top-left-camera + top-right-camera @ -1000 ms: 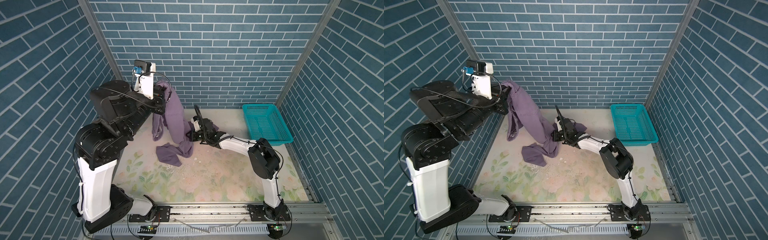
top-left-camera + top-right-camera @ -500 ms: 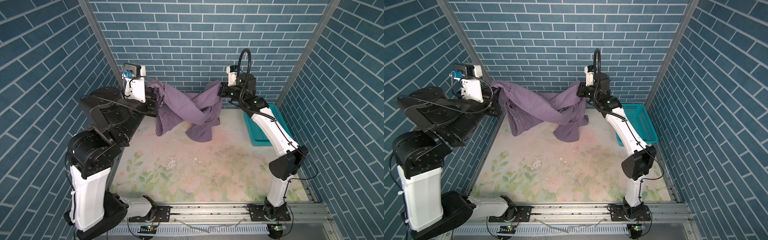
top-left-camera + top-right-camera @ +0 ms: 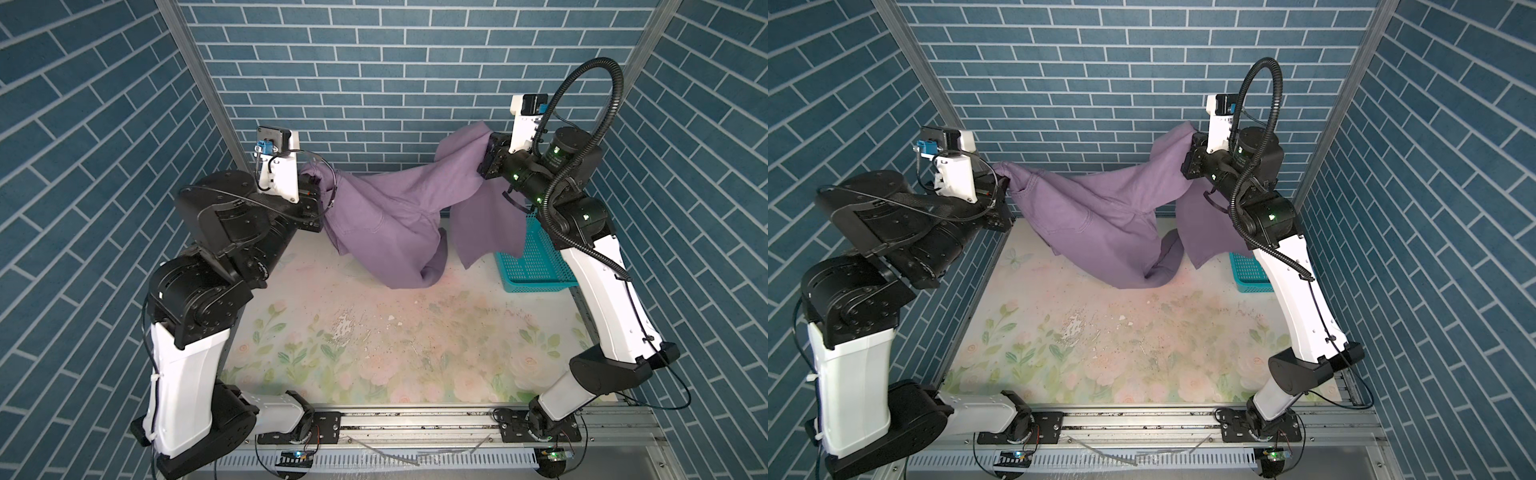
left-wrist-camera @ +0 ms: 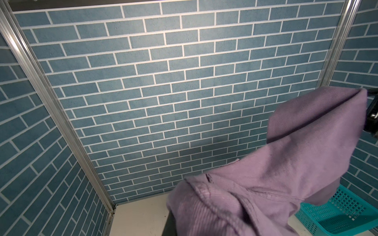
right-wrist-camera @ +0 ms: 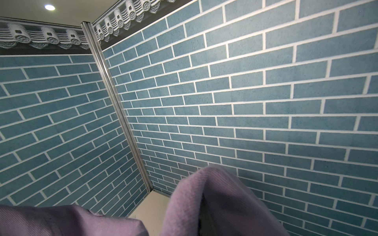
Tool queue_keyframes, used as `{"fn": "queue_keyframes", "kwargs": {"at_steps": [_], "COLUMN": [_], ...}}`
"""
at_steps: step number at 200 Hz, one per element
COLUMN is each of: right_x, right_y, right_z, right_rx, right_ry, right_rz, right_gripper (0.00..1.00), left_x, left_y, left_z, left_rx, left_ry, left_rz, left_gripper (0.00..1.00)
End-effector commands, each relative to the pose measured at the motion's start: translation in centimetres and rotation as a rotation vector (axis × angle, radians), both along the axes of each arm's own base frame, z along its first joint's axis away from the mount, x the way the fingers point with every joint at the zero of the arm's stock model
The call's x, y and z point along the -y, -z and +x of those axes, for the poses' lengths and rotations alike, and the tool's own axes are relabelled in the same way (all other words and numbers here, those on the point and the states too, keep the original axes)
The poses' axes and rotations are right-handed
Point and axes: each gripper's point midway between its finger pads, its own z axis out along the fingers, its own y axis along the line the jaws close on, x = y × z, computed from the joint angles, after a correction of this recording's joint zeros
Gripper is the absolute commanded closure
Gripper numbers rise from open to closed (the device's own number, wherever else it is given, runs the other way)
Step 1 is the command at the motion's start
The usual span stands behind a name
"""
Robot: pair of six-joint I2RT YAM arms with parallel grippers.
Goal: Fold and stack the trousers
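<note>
Step in hand: spreading. My left hand point(image 3: 319, 191) and right hand point(image 3: 488, 162) each clench an edge of the trousers point(image 3: 395, 216), which hang slung between them above the desk point(image 3: 374, 332). Next, I judge: draw taut, then lower flat, clear of the basket point(image 3: 536, 266).

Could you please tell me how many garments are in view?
1: the trousers, hung between the left tool and right tool at the back; the basket is partly hidden behind them.

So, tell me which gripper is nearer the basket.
Right. The right gripper is raised close beside the basket; the left gripper is raised across the table from it. Both grip the trousers.
</note>
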Motion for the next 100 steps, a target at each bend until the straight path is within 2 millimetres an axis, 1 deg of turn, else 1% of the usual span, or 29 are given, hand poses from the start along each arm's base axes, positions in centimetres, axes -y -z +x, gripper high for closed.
{"fn": "queue_keyframes", "kwargs": {"at_steps": [1, 12, 26, 33, 41, 51, 61, 64, 72, 78, 86, 88, 91, 92, 95, 100], "right_x": [-2.6, -4.1, -6.2, -7.3, -8.6, -10.0, -10.9, -10.9, -10.6, -9.9, -8.7, -8.1, -7.7, -7.2, -6.9, -5.6], "right_y": [6.2, 10.3, 15.8, 18.4, 21.9, 26.0, 29.6, 30.7, 32.9, 34.6, 35.7, 36.2, 36.5, 36.7, 36.8, 37.1], "right_z": [1.9, 2.7, 3.1, 3.0, 2.7, 1.9, 1.1, 0.8, 0.3, 0.0, 0.0, -0.1, -0.1, -0.1, -0.1, 0.0], "right_rx": [-0.151, -0.245, -0.366, -0.422, -0.496, -0.585, -0.673, -0.702, -0.763, -0.801, -0.821, -0.829, -0.834, -0.835, -0.837, -0.843], "right_ry": [-0.062, -0.094, -0.136, -0.160, -0.189, -0.225, -0.252, -0.253, -0.250, -0.221, -0.176, -0.156, -0.146, -0.129, -0.118, -0.078], "right_rz": [-0.045, -0.074, -0.116, -0.139, -0.170, -0.212, -0.253, -0.267, -0.291, -0.317, -0.343, -0.356, -0.362, -0.369, -0.375, -0.389], "right_gripper": [1.00, 1.00, 1.00, 1.00, 1.00, 1.00, 0.88, 0.84, 0.74, 0.66, 0.61, 0.59, 0.58, 0.57, 0.56, 0.54], "left_x": [-1.0, -1.1, -1.2, -1.4, -1.5, -1.5, -1.7, -1.6, -1.7, -1.7, -1.8, -1.8, -1.8, -1.8, -1.8, -1.9], "left_y": [-0.5, 0.1, 0.8, 1.2, 1.6, 2.1, 2.8, 3.0, 3.6, 4.2, 5.0, 5.3, 5.6, 5.7, 6.1, 6.7], "left_z": [0.0, 0.1, 0.3, 0.4, 0.5, 0.5, 0.7, 0.7, 0.8, 0.9, 1.0, 1.1, 1.1, 1.1, 1.1, 1.3], "left_rx": [0.026, 0.015, 0.000, -0.007, -0.013, -0.020, -0.030, -0.035, -0.046, -0.058, -0.074, -0.080, -0.087, -0.089, -0.096, -0.108], "left_ry": [-0.050, -0.060, -0.077, -0.087, -0.095, -0.102, -0.113, -0.114, -0.124, -0.128, -0.135, -0.137, -0.140, -0.141, -0.146, -0.156], "left_rz": [-0.036, -0.030, -0.022, -0.019, -0.016, -0.015, -0.008, -0.004, 0.001, 0.006, 0.014, 0.017, 0.020, 0.021, 0.025, 0.030], "left_gripper": [1.00, 1.00, 1.00, 1.00, 1.00, 1.00, 1.00, 1.00, 1.00, 1.00, 1.00, 1.00, 1.00, 1.00, 1.00, 1.00]}}
